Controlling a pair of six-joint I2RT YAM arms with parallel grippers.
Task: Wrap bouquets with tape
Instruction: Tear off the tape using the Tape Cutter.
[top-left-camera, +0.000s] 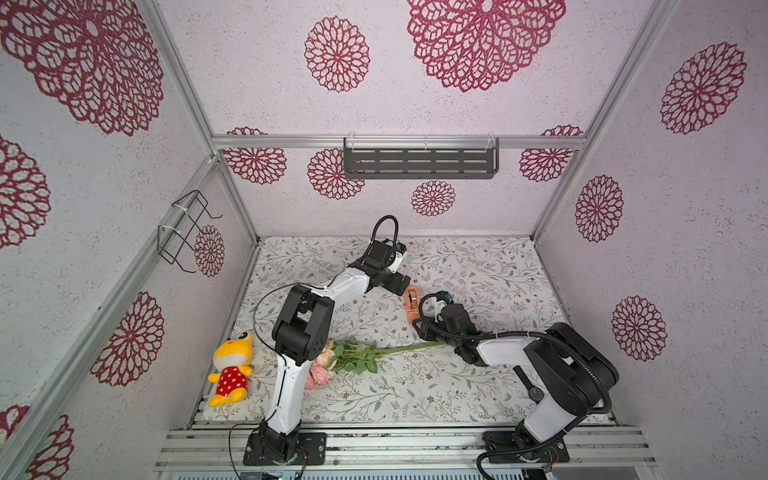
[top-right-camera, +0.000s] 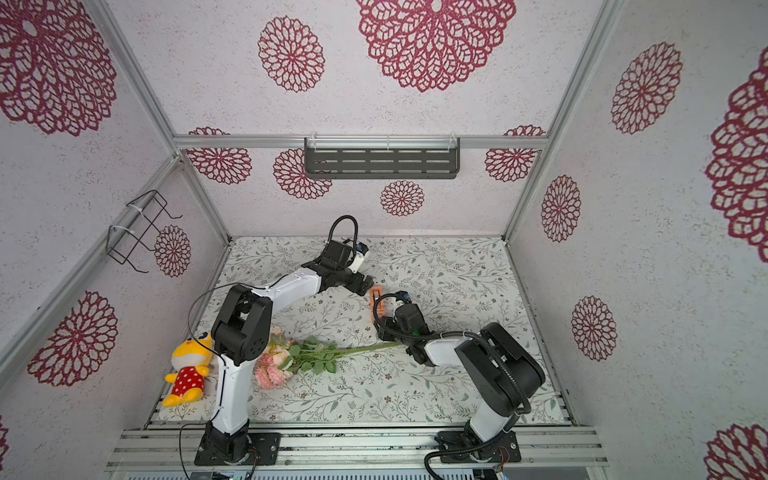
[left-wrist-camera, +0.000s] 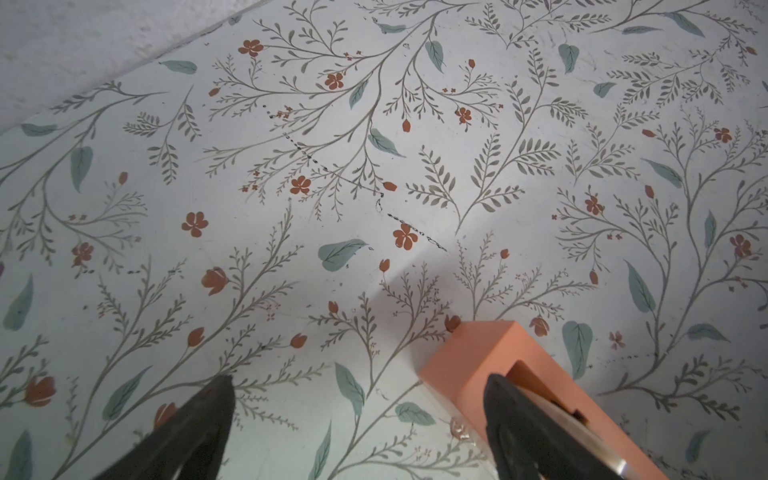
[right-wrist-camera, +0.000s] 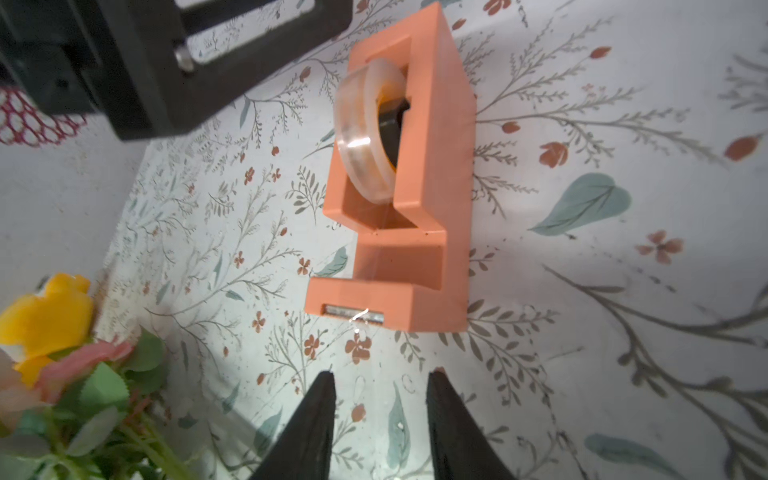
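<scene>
The bench (top-left-camera: 478, 266) in front of me wears a pale covering printed with thin grey twigs, teal leaves and small rust-red flowers. The left wrist view shows faint dotted dark scuffs across it. At its near corner on my left lies a plush toy (top-left-camera: 230, 370), yellow-headed, in a red dress with white dots, face up, head toward the far wall. The walls (top-left-camera: 374, 104) are pale and rough, stamped with dark red rosettes (top-left-camera: 337, 54). A dark slotted shelf (top-left-camera: 420, 162) hangs from the back wall's rail on white ties. A black wire rack (top-left-camera: 185, 230) is tied to the left wall's rail. Ribbed aluminium rails (top-left-camera: 415, 446) run along the near edge.
</scene>
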